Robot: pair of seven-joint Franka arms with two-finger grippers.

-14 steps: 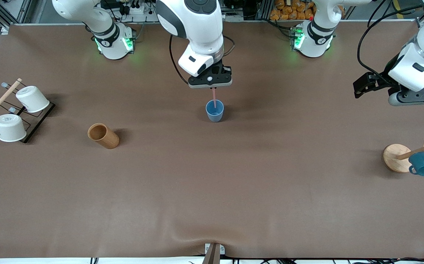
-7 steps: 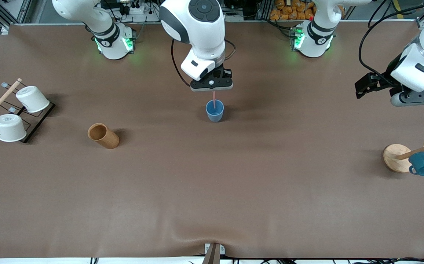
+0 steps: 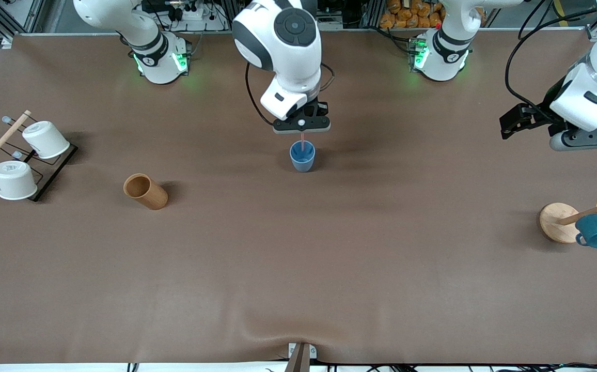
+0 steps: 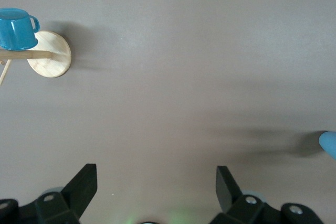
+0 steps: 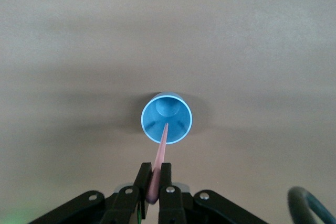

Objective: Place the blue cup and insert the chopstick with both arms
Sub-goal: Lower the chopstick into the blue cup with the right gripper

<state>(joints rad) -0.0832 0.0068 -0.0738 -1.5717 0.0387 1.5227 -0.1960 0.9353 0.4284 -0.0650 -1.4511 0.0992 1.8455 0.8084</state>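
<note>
At centre frame our right gripper (image 3: 301, 129) pinches the chopstick (image 5: 159, 160) upright, its tip already inside the cup (image 3: 302, 156) standing on the table (image 3: 298, 268), so release should drop it straight in. Our left gripper (image 4: 156, 182), fingers spread and empty, waits at upper right.
</note>
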